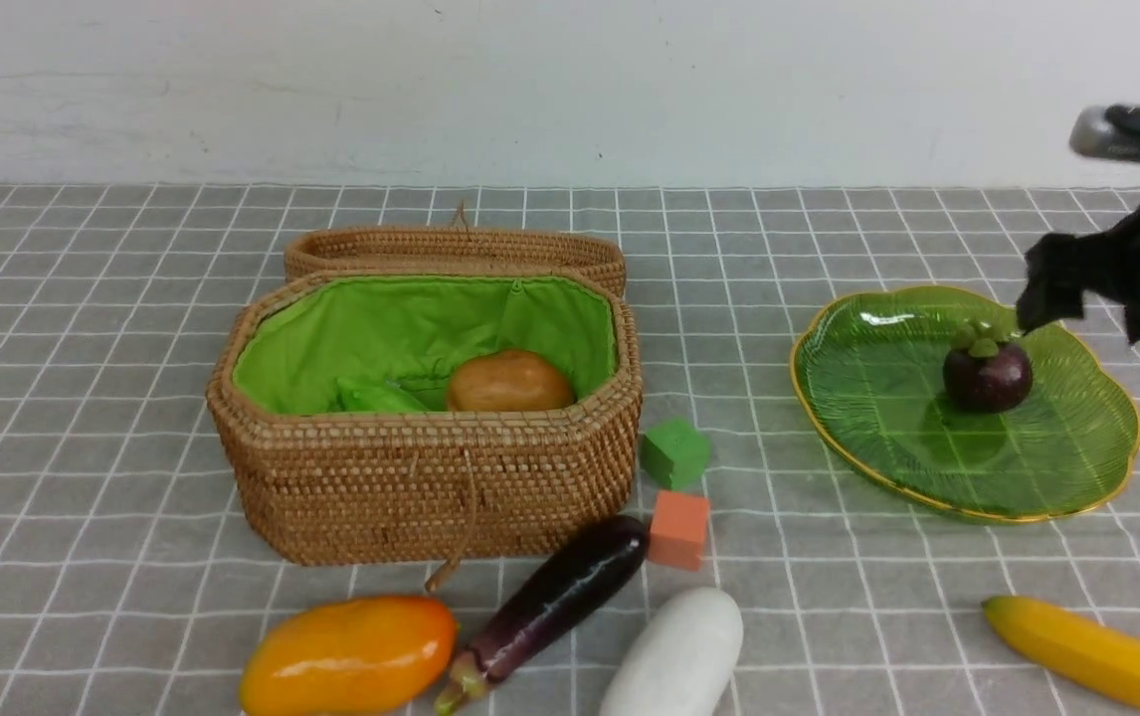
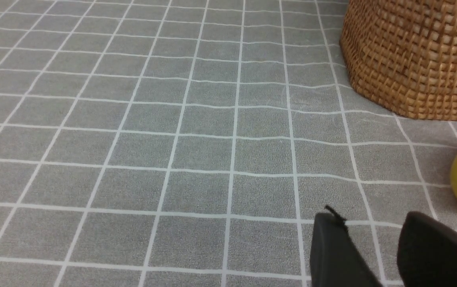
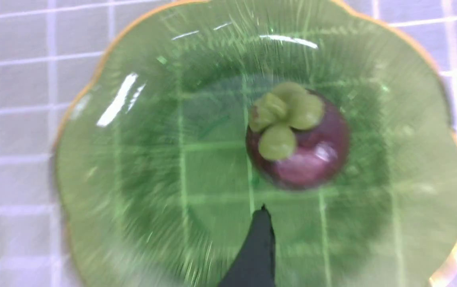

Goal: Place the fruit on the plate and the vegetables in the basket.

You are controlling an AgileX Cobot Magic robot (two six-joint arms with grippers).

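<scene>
The mangosteen sits upright on the plate at the right of the front view, near the plate's middle. The right fingers hang just above it, spread wide with nothing between them; in the right wrist view the fruit lies clear of both.

The banana lies on the desk in the lower right corner, well apart from the plate. The mango lies at the bottom edge, left of centre.

The basket stands open at centre left, its lid just behind it. Inside are the potato and, beside it, the green pod. The eggplant lies slanted in front of the basket, its tip by an orange cube, with a green cube above that. The radish lies just right of the eggplant.

The left fingers stand partly apart and hold nothing, low over bare desk near the mango.
</scene>
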